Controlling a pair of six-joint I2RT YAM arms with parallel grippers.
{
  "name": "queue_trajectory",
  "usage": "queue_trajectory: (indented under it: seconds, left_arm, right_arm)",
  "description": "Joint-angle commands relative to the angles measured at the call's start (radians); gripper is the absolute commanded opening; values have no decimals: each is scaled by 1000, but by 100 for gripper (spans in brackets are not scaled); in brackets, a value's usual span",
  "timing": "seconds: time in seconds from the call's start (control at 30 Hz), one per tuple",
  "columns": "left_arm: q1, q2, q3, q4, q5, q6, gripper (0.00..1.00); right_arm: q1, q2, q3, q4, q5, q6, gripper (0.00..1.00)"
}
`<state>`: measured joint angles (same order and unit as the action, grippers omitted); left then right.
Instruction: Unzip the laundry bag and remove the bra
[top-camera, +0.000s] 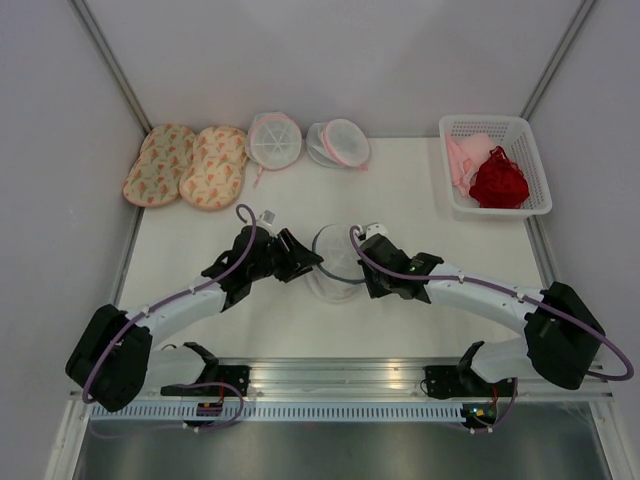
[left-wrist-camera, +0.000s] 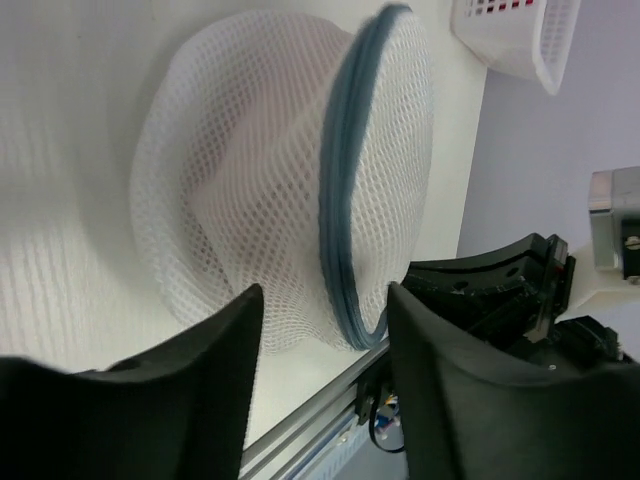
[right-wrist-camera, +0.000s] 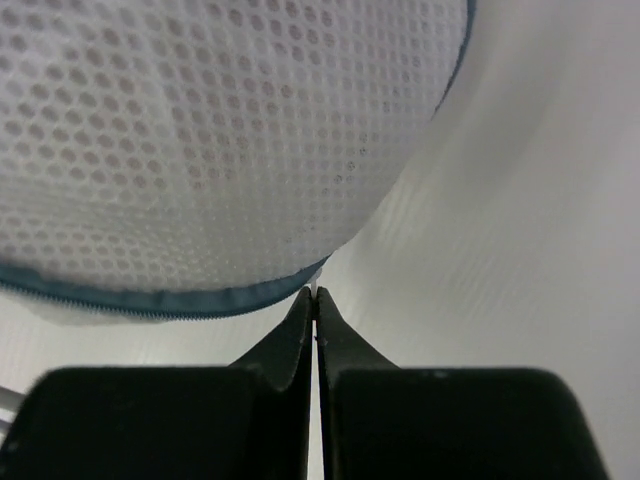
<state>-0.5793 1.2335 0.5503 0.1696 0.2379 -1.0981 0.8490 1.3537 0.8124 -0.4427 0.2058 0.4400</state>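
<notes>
Laundry bag (top-camera: 335, 262) sits mid-table, right between my two arms. Left gripper (left-wrist-camera: 325, 300) has its fingers apart, and the zipper rim (left-wrist-camera: 345, 200) runs lengthwise into the gap. Right gripper (right-wrist-camera: 315, 296) is pressed together at the rim's edge; can't tell if it's pinching anything. Left looks better lined up.

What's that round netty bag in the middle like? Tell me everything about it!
The laundry bag is a round, puffy dome of white mesh with a blue-grey zip around its rim, which looks shut. It sits on the white table. The left end effector has its fingers apart on either side of the rim. The right end effector is shut, tips right at the rim from the other side. A faint pinkish tint shows through the mesh.
</notes>
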Motion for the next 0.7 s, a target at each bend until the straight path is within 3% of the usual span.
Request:
queue_trajectory:
  seconds: [0.0, 0.03, 0.3, 0.33, 0.37, 0.47, 0.57, 0.67]
  left_arm:
    - [7, -84, -9, -79, -69, 44, 61]
    - [6, -103, -13, -94, -90, 44, 70]
    - [9, -302, -29, -248, -357, 75, 87]
    - [9, -302, -18, -277, -368, 86, 87]
    - [9, -299, -10, -291, -383, 90, 87]
    - [10, -278, -7, -292, -371, 107, 88]
    - [12, -224, -3, -277, -335, 130, 88]
    - [12, -204, -41, -129, -286, 147, 85]
  right_arm:
    - [-4, 15, 27, -77, 125, -1, 1]
    - [-5, 15, 25, -80, 133, -3, 0]
    - [-7, 22, 39, -125, 213, 8, 0]
    - [-5, 19, 47, -132, 221, 8, 5]
    - [-8, 9, 50, -142, 219, 5, 30]
    - [-8, -39, 73, -181, 208, 0, 74]
    - [-7, -120, 106, -218, 167, 2, 86]
    - [-7, -197, 136, -226, 121, 5, 88]
